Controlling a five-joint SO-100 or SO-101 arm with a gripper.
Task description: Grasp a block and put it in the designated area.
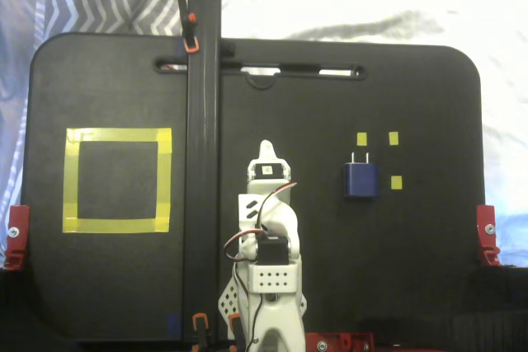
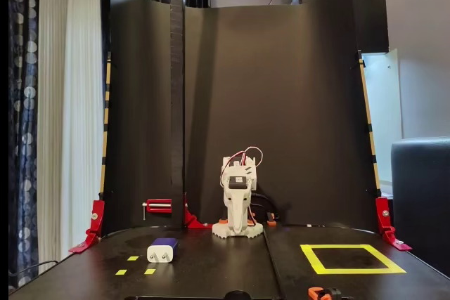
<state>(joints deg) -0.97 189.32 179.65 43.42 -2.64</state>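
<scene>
The block (image 1: 360, 179) is dark navy with two light prongs and lies flat on the black board, right of the arm; in the other fixed view the block (image 2: 162, 251) sits left of the arm's base. The designated area (image 1: 118, 135), a large yellow tape square, lies on the board's left side, and in the other fixed view the designated area (image 2: 315, 259) is on the right. My gripper (image 1: 266, 152) is folded over the white arm at the centre, fingers together, holding nothing, and well clear of the block. From the front the gripper (image 2: 238, 210) is seen end on.
Small yellow tape squares (image 1: 393, 138) surround the block. A long black bar (image 1: 204, 121) with orange clamps lies between the arm and the tape square. Red clamps (image 1: 488, 232) grip the board's side edges. A dark curved backdrop (image 2: 281, 103) rises behind the arm.
</scene>
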